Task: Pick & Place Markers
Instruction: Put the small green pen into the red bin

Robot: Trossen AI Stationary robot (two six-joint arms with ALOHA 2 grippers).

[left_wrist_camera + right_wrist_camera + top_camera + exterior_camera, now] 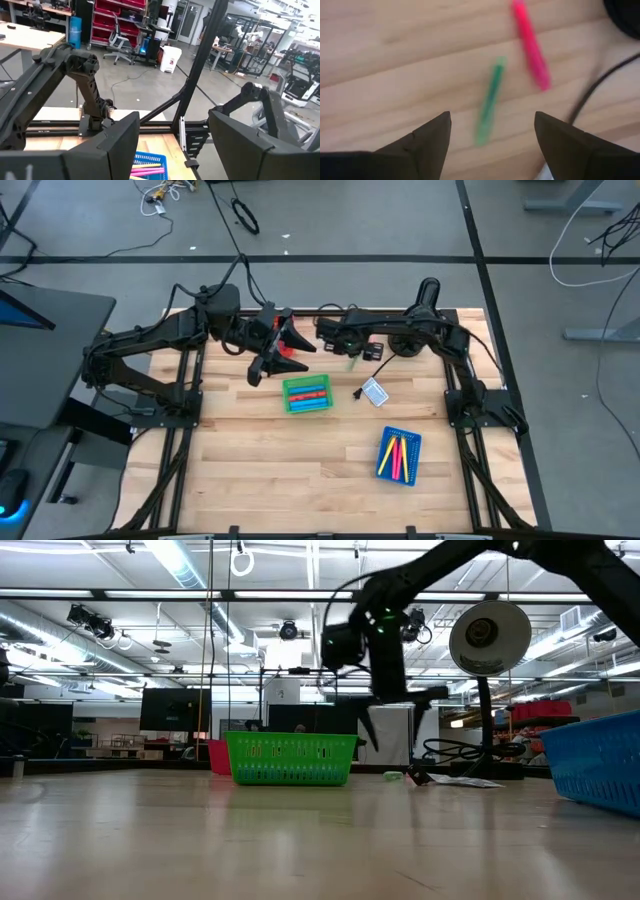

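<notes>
A green marker (pixel 490 102) and a pink marker (pixel 531 45) lie flat on the wood near the table's far edge; the green one also shows in the high view (pixel 352 364). My right gripper (pixel 492 117) hovers open above them, fingers either side of the green marker, touching nothing. My left gripper (pixel 172 117) is open and raised over the red tray (pixel 291 352), holding nothing. The green tray (pixel 307 393) holds several markers. The blue tray (pixel 400 455) holds pink and yellow ones.
A white-and-blue card (pixel 374 392) lies between the green tray and the blue tray. A dark cable (pixel 590 90) runs on the wood close to the pink marker. The two arms meet near the far edge; bare wood (pixel 270 470) spreads along the near half.
</notes>
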